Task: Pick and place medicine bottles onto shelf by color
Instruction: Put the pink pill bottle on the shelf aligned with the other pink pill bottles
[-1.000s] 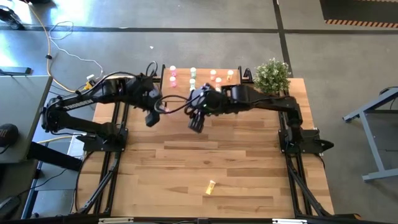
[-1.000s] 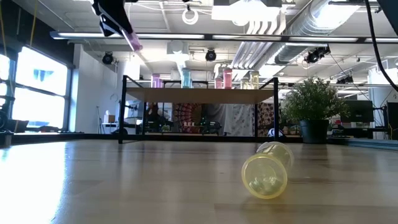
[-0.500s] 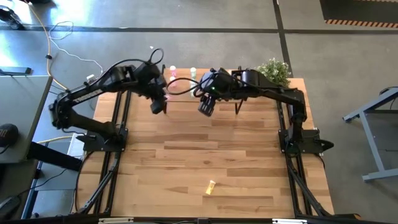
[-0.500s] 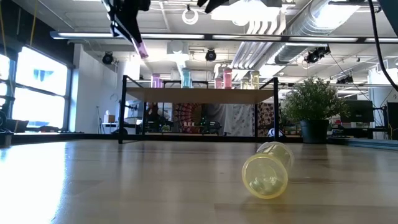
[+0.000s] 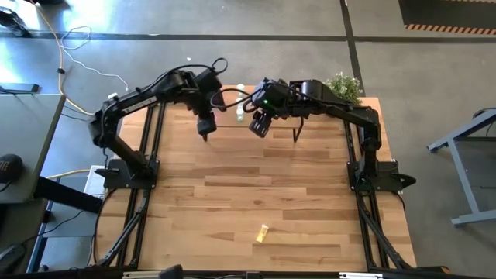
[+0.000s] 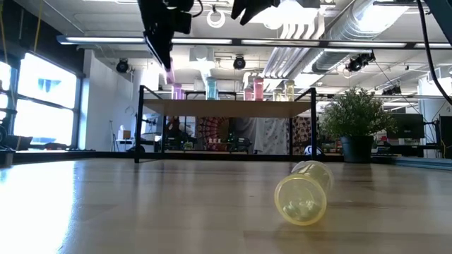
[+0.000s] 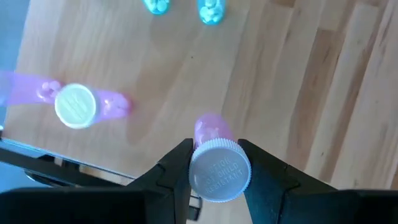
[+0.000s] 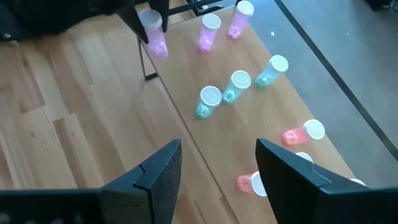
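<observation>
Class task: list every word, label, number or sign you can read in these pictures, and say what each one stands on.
White cap of the pink bottle held in the left end effector: raised lettering, too blurred to read.
Cap of the pink bottle on the shelf: embossed marks, unreadable.
No other text shows on the table, the shelf or the arms.

Lone yellow bottle (image 5: 263,232) on near tabletop (image 5: 256,194)

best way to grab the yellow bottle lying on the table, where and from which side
Judging by its pose, grip the yellow bottle across its round body, coming straight down from above. It lies on its side on the bare tabletop, so the curved sides are free.
</observation>
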Tool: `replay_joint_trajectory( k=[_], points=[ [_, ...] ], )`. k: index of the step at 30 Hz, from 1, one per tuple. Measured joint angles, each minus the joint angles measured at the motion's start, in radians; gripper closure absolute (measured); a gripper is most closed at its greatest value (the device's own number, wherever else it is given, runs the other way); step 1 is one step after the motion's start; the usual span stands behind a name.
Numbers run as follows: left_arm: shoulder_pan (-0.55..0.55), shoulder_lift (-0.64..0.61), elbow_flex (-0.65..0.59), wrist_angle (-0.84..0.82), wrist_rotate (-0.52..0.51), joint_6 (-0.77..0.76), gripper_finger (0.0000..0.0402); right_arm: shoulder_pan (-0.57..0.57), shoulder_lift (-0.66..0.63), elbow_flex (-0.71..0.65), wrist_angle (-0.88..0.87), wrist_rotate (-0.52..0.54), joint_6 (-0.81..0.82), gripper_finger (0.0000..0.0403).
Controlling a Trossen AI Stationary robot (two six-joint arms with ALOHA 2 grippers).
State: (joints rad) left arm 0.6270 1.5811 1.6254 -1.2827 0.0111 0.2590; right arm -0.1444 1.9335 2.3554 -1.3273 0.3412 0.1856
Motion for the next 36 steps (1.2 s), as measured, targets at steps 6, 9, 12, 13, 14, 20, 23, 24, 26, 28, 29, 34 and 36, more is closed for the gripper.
replay_joint_trajectory(
  k=[6,9,12,13,14,20,23,24,26,28,29,34,36],
  points=[
    [0.033,0.071,0.043,-0.004,0.002,0.041,0.0293,0.000,0.000,0.000,0.000,0.000,-0.002,0.0205],
    [0.051,0.103,0.054,-0.016,0.003,0.041,0.0293,0.000,0.000,0.000,0.000,0.000,-0.002,0.0205],
    [0.066,0.123,0.055,-0.055,-0.001,0.055,0.0293,0.000,0.000,0.000,0.000,0.000,-0.002,0.0205],
    [0.069,0.127,0.055,-0.068,0.000,0.059,0.0293,0.000,0.000,0.000,0.000,0.000,-0.003,0.0205],
    [0.071,0.131,0.055,-0.078,0.000,0.059,0.0293,0.000,0.000,0.000,0.000,0.000,-0.003,0.0205],
    [0.079,0.133,0.055,-0.075,0.000,0.085,0.0293,0.000,0.000,0.000,0.000,0.000,-0.003,0.0205],
    [0.079,0.133,0.055,-0.075,0.004,0.085,0.0293,-0.001,0.000,0.000,0.000,0.003,-0.003,0.0205],
    [0.077,0.133,0.055,-0.074,0.005,0.085,0.0293,-0.002,0.001,0.000,0.000,0.009,-0.003,0.0205],
    [0.072,0.133,0.055,-0.069,0.006,0.085,0.0293,-0.002,0.001,0.000,0.000,0.027,-0.003,0.0205],
    [0.069,0.133,0.055,-0.056,0.010,0.086,0.0293,-0.002,0.001,0.000,0.000,0.032,-0.003,0.0205],
    [0.066,0.133,0.055,-0.052,0.015,0.086,0.0293,-0.002,0.001,0.000,0.000,0.033,-0.003,0.0205],
    [0.064,0.133,0.055,-0.051,-0.001,0.098,0.0293,-0.002,0.001,0.000,0.000,0.034,-0.003,0.0205],
    [0.064,0.133,0.055,-0.050,0.008,0.110,0.0293,-0.002,0.001,0.000,0.000,0.034,-0.003,0.0205]
  ],
)
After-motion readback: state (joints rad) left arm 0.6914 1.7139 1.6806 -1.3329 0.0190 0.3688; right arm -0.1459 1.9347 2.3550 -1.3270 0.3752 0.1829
